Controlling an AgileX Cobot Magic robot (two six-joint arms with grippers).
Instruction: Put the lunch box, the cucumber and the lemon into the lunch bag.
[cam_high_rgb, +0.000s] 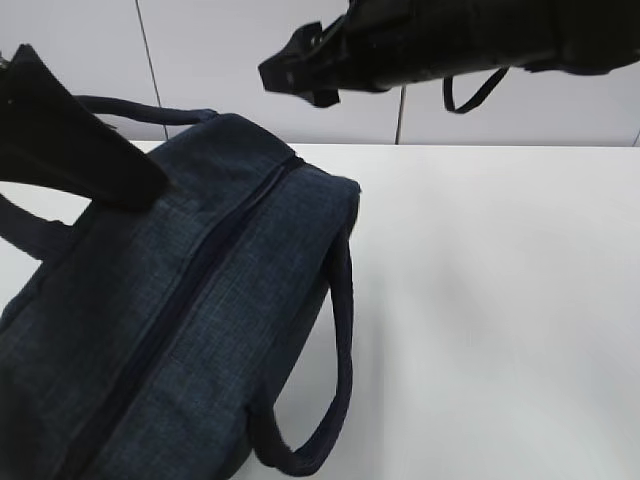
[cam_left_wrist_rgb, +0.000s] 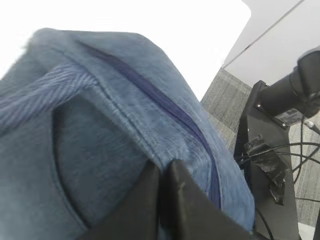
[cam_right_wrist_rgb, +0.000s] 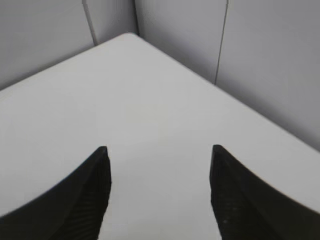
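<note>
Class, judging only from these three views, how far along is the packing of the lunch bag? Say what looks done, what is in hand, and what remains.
Done: the lunch bag's zipper runs shut along its top; none of the three foods shows outside, so they may be packed, though the inside is hidden.
In hand: the left pincer is closed against the bag's fabric; the right pincer is open and empty over the table.
Left: apparently only letting go.

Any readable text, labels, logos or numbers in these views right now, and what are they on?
No text can be read in any view.
The lunch bag: plain navy fabric and zipper, no logo showing.
A small label on the dark camera mount in the left wrist view: too small and blurred to read.
The table: bare, no markings.
</note>
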